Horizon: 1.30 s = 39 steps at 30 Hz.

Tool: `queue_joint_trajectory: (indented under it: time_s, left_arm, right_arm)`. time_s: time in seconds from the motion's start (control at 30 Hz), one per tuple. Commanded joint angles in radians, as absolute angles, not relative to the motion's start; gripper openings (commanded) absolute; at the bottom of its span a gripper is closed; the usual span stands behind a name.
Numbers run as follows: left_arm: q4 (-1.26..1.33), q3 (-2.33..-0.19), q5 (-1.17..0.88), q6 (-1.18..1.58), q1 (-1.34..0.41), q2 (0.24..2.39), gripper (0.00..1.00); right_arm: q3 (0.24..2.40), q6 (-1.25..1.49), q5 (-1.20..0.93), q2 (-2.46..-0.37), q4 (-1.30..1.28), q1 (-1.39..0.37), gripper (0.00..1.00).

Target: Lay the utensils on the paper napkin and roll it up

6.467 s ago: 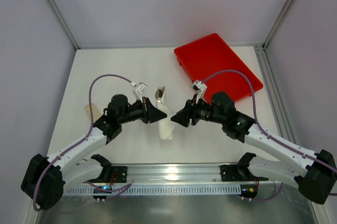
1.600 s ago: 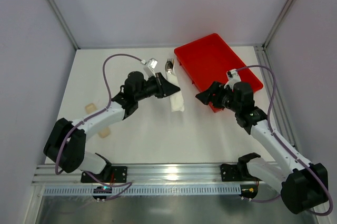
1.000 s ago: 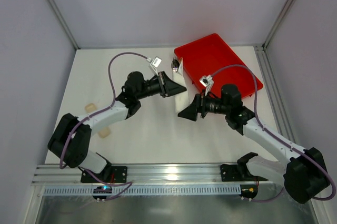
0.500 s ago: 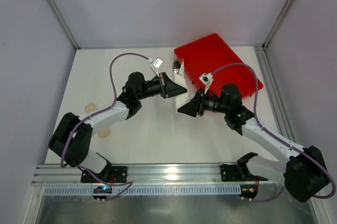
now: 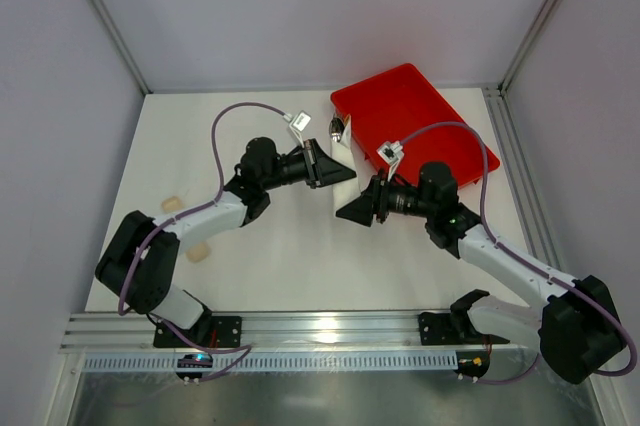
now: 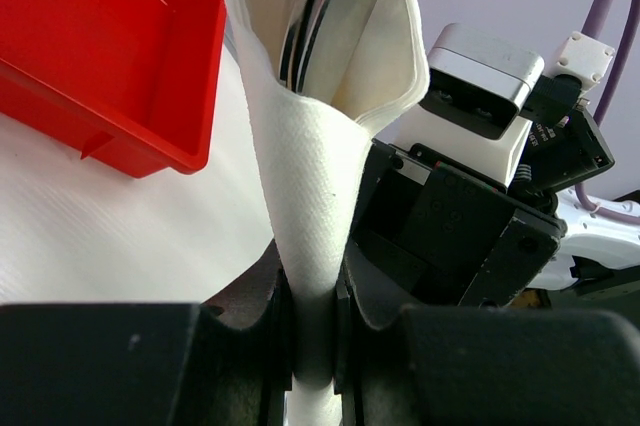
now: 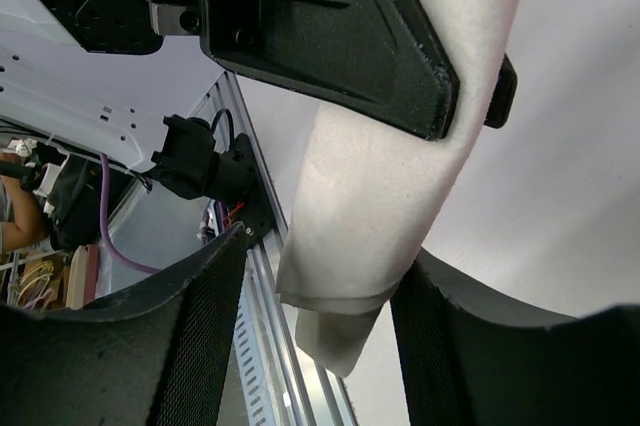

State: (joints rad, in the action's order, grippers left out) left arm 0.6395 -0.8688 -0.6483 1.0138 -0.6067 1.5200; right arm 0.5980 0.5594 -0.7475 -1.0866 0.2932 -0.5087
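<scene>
The paper napkin (image 5: 341, 161) is rolled into a white tube, held off the table beside the tray's left edge. Shiny silver heads of the utensils (image 6: 322, 6) poke from its upper end (image 5: 333, 126); their handles are hidden inside. My left gripper (image 5: 345, 174) is shut on the roll's middle (image 6: 312, 326), pinching it narrow. My right gripper (image 5: 342, 214) stands open around the roll's lower end (image 7: 330, 346). The napkin (image 7: 385, 176) leans against one of its fingers (image 7: 470, 346), and a gap shows at the other finger (image 7: 195, 346).
The red tray (image 5: 415, 131) lies at the back right, its wall (image 6: 110, 66) close behind the roll. Two small tan pieces (image 5: 172, 204) (image 5: 198, 251) sit on the table's left side. A metal rail (image 5: 320, 328) runs along the near edge.
My left gripper has carried the roll back and right, up to the tray. My right gripper has swung from the tray to the roll's lower end, and its jaws have widened around it.
</scene>
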Motion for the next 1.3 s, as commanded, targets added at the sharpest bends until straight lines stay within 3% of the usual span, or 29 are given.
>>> queue_joint_trajectory:
  time_s: [0.0, 0.2, 0.23, 0.37, 0.4, 0.5, 0.57, 0.6, 0.7, 0.73, 0.83, 1.07, 1.17, 1.27]
  left_arm:
    - [0.736, -0.888, -0.649, 1.015, -0.611, 1.506, 0.0]
    - [0.735, -0.885, -0.64, 1.014, -0.611, 1.505, 0.0]
    - [0.732, -0.885, -0.638, 1.015, -0.611, 1.505, 0.0]
    - [0.721, -0.885, -0.615, 1.012, -0.611, 1.506, 0.0]
    - [0.722, -0.887, -0.615, 1.014, -0.611, 1.508, 0.0]
    - [0.726, -0.893, -0.609, 1.022, -0.611, 1.517, 0.0]
    - [0.726, -0.899, -0.6, 1.031, -0.611, 1.525, 0.0]
    - [0.723, -0.902, -0.592, 1.029, -0.611, 1.528, 0.0]
    - [0.69, -0.939, -0.54, 1.029, -0.611, 1.542, 0.0]
    - [0.637, -0.954, -0.511, 1.017, -0.611, 1.548, 0.0]
    - [0.546, -1.023, -0.457, 1.0, -0.611, 1.572, 0.0]
    - [0.433, -1.182, -0.336, 1.023, -0.611, 1.673, 0.0]
    - [0.458, -1.268, -0.322, 1.069, -0.611, 1.767, 0.0]
    - [0.468, -1.379, -0.322, 1.132, -0.614, 1.882, 0.0]
  right_arm:
    - [0.607, 0.566, -0.775, -1.086, 0.36, -0.515, 0.59]
    - [0.601, 0.557, -0.779, -1.108, 0.368, -0.526, 0.54]
    - [0.595, 0.554, -0.781, -1.111, 0.37, -0.526, 0.46]
    - [0.583, 0.551, -0.782, -1.117, 0.379, -0.526, 0.35]
    - [0.583, 0.549, -0.781, -1.117, 0.38, -0.526, 0.22]
    - [0.581, 0.549, -0.773, -1.108, 0.38, -0.526, 0.05]
    - [0.595, 0.543, -0.75, -1.104, 0.335, -0.526, 0.09]
    - [0.603, 0.535, -0.738, -1.104, 0.312, -0.526, 0.29]
    - [0.615, 0.522, -0.695, -1.076, 0.217, -0.52, 0.62]
    - [0.614, 0.517, -0.681, -1.059, 0.184, -0.517, 0.67]
    - [0.598, 0.506, -0.571, -0.965, 0.049, -0.502, 0.7]
    - [0.606, 0.621, 0.002, -0.842, -0.317, -0.407, 0.79]
    - [0.647, 0.681, 0.202, -0.877, -0.397, -0.332, 0.79]
    - [0.698, 0.75, 0.311, -0.92, -0.452, -0.247, 0.7]
